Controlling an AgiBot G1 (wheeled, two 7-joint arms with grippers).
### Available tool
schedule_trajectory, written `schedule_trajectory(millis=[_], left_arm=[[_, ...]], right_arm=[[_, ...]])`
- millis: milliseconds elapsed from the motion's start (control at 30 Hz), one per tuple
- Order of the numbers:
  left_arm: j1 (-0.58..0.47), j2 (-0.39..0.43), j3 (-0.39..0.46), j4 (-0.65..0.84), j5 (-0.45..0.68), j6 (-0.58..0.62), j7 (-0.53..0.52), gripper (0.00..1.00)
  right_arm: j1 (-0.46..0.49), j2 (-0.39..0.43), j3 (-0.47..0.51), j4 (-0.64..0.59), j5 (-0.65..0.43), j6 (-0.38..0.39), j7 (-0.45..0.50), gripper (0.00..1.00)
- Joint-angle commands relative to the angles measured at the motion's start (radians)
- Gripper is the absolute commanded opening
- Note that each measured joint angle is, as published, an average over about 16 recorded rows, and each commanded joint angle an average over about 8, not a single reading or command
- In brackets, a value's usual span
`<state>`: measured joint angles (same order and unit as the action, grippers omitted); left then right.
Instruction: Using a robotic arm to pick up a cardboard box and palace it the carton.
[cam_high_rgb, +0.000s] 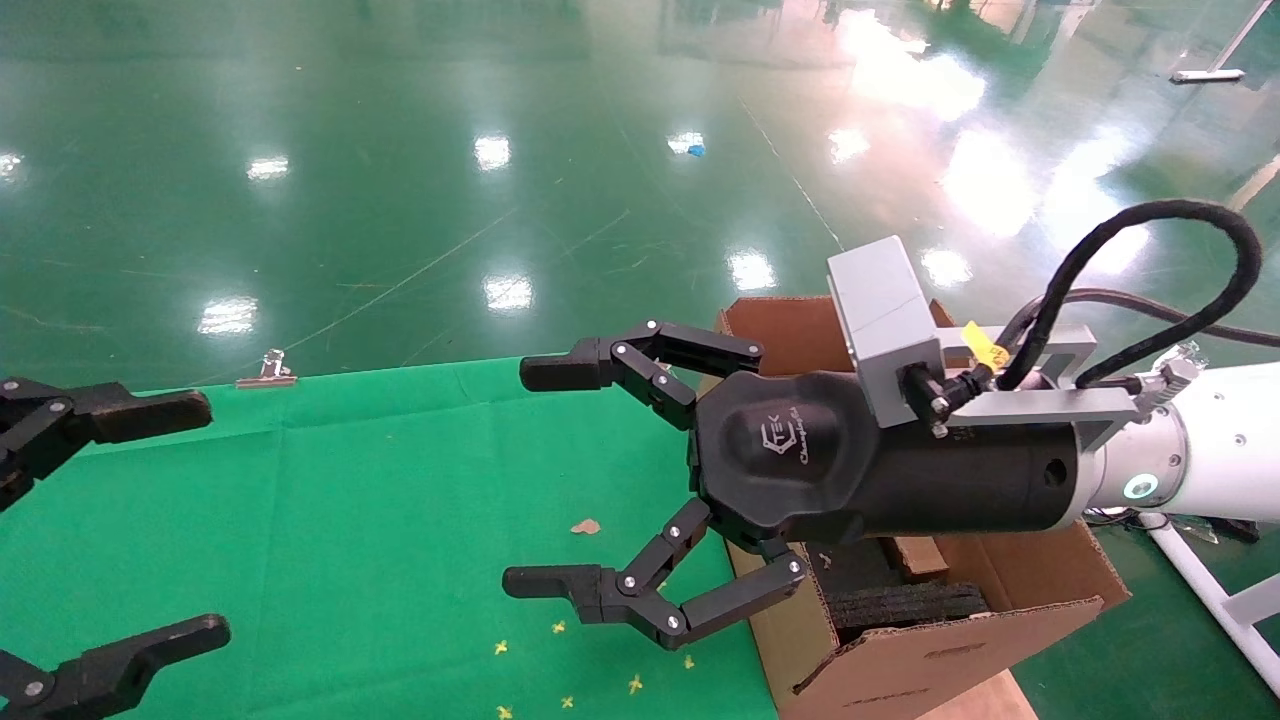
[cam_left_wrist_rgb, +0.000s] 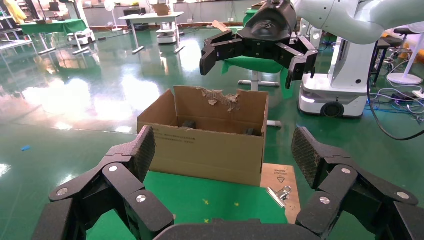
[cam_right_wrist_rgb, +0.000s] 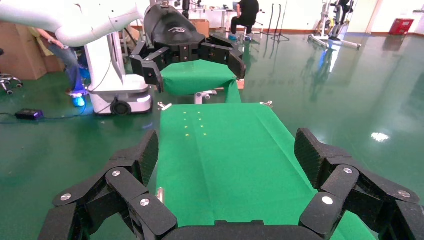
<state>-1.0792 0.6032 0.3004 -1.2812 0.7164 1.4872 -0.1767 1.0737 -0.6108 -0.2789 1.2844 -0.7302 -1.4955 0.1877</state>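
My right gripper (cam_high_rgb: 535, 475) on the white robotic arm (cam_high_rgb: 1200, 450) hangs open over the green table, just left of the carton (cam_high_rgb: 960, 640), with nothing between its fingers. The carton is large, brown and open-topped, with a torn back flap (cam_left_wrist_rgb: 222, 97) and black foam (cam_high_rgb: 900, 600) inside. A brown cardboard edge (cam_high_rgb: 915, 557) shows inside it, mostly hidden under the gripper body; I cannot tell whether it is the cardboard box. My left gripper (cam_high_rgb: 200, 520) stays open and empty at the table's left side. In the right wrist view only bare green cloth lies between the open fingers (cam_right_wrist_rgb: 145, 150).
The green cloth table (cam_high_rgb: 350, 500) carries small yellow marks and a brown scrap (cam_high_rgb: 585, 526). Metal clips (cam_high_rgb: 268, 370) hold the cloth at the far edge, and another clip (cam_left_wrist_rgb: 280, 194) sits on a wooden board (cam_left_wrist_rgb: 280, 175) beside the carton. Glossy green floor surrounds the table.
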Motion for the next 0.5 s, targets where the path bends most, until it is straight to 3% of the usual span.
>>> schedule_trajectory(millis=[33, 500], left_arm=[[0.0, 0.0, 0.0, 0.0, 0.0, 0.0, 0.0, 1.0], [0.0, 0.0, 0.0, 0.0, 0.0, 0.0, 0.0, 1.0]], right_arm=[[0.0, 0.0, 0.0, 0.0, 0.0, 0.0, 0.0, 1.0], [0.001, -0.001, -0.002, -0.001, -0.001, 0.0, 0.0, 1.0]])
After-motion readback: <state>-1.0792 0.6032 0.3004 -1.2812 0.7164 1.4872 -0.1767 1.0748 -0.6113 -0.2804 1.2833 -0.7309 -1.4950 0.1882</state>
